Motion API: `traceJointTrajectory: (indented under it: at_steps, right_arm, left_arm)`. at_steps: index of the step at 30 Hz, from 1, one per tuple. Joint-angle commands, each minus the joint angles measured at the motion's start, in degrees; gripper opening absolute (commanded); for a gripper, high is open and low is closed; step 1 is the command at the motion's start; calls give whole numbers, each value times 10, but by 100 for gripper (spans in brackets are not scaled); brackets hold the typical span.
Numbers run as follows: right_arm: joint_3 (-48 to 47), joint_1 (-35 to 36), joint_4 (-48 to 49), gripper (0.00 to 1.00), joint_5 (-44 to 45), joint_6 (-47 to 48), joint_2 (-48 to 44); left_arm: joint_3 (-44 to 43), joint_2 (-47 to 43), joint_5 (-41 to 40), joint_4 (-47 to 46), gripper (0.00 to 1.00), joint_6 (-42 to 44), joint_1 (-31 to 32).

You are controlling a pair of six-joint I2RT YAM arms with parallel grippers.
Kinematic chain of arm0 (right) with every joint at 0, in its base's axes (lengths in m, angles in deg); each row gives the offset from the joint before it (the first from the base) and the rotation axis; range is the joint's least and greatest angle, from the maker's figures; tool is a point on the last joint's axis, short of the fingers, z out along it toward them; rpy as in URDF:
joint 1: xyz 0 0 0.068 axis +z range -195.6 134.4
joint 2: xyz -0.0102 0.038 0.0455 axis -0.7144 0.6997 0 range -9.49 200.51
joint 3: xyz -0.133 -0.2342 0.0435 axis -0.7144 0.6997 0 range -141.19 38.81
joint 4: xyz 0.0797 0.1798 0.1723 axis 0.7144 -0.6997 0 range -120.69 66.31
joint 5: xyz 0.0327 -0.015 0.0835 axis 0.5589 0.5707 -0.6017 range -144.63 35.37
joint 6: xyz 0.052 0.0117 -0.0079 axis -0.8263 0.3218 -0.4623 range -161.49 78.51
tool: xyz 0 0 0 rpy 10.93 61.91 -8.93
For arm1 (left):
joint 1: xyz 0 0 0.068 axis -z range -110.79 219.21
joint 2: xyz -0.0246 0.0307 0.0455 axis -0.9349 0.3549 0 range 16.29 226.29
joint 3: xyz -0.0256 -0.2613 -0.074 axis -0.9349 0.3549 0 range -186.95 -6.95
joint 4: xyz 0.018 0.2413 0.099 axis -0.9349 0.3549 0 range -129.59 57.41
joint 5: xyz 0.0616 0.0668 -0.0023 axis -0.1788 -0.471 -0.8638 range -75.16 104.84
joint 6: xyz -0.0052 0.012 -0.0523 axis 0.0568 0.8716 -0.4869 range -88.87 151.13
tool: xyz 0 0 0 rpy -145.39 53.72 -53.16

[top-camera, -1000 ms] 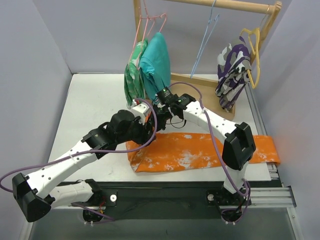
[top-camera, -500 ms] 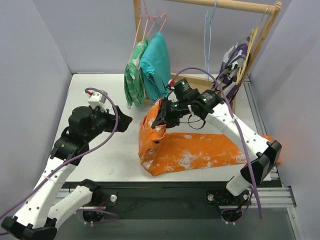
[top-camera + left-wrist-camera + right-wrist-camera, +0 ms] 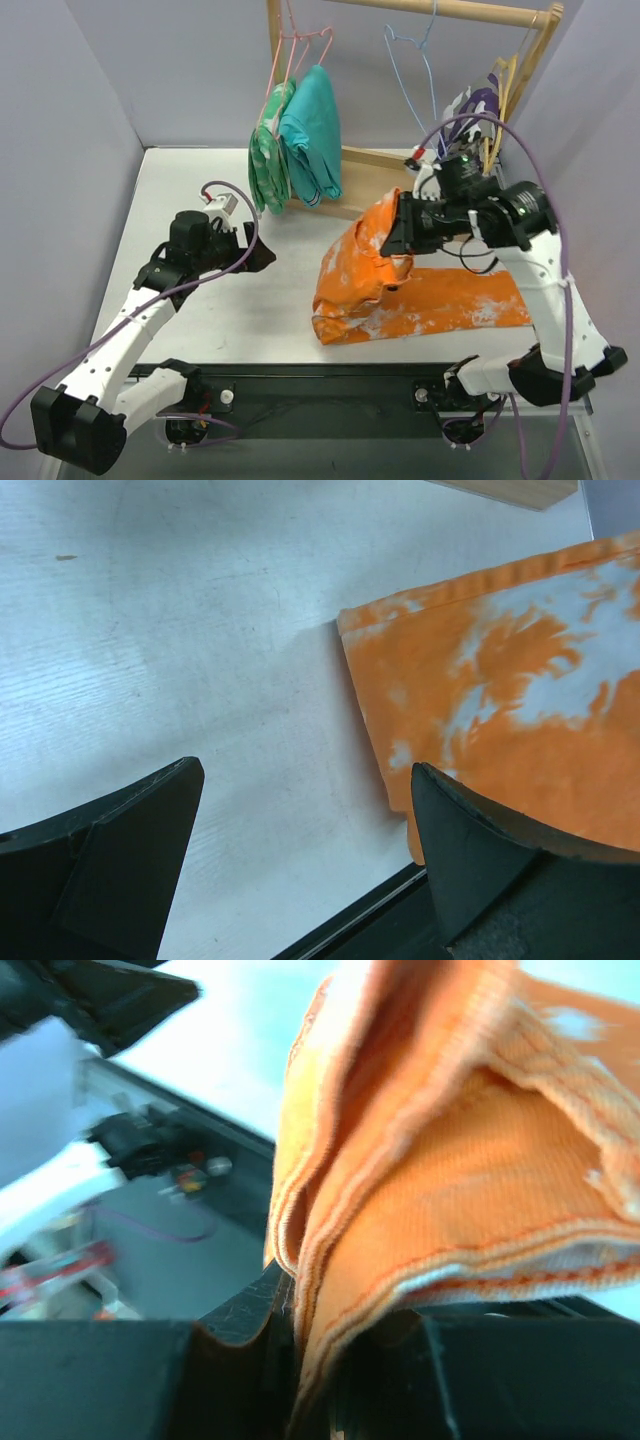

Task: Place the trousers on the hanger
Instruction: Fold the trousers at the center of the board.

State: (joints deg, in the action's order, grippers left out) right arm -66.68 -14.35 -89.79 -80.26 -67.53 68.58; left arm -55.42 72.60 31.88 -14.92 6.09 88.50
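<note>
Trousers (image 3: pixel 352 285) edge inside right end effector (image 3: pixel 393 240), above table (image 3: pixel 200 185)

From overhead, I have the clothes rack (image 3: pixel 450 10) standing along the back of the counter (image 3: pixel 190 190), right of centre. On its rail, two garments (image 3: pixel 300 135) hang at the left end and another garment (image 3: pixel 470 108) at the right end, with the hanger (image 3: pixel 410 75) between them. The trousers (image 3: pixel 440 300) lie on the near right part of the counter, in front of the rack. Their left end stands up off the surface, pinched in my right claw (image 3: pixel 400 240), below the hanger. Whether that raised fold touches the rack's base, I can't tell. My left claw (image 3: pixel 262 255) sits left of the trousers, well apart, over the counter.
</note>
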Motion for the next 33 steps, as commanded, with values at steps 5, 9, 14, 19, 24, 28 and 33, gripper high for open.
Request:
traceJointTrajectory:
  at_steps: [5, 9, 14, 19, 24, 28, 33]
  right_arm:
    - [49, -81, -61, 0, 280, 181, -137]
    - [105, -183, -37, 0, 261, 256, -139]
    - [174, -282, 15, 0, 194, 303, -126]
    - [233, -340, 47, 0, 168, 312, -119]
    - [252, -356, 68, 0, 158, 297, -107]
    - [259, -363, 81, 0, 146, 287, -93]
    - [267, -368, 90, 0, 131, 277, -89]
  left_arm:
    - [36, 88, 113, -171, 94, -15, 20]
    - [28, 158, 116, -239, 94, -28, 72]
    - [1, 267, 130, -319, 93, -56, 145]
    - [-29, 370, 155, -361, 89, -76, 179]
    - [-53, 438, 187, -434, 84, -125, 203]
    - [-81, 504, 200, -468, 84, -155, 231]
    - [-109, 568, 209, -502, 82, -198, 257]
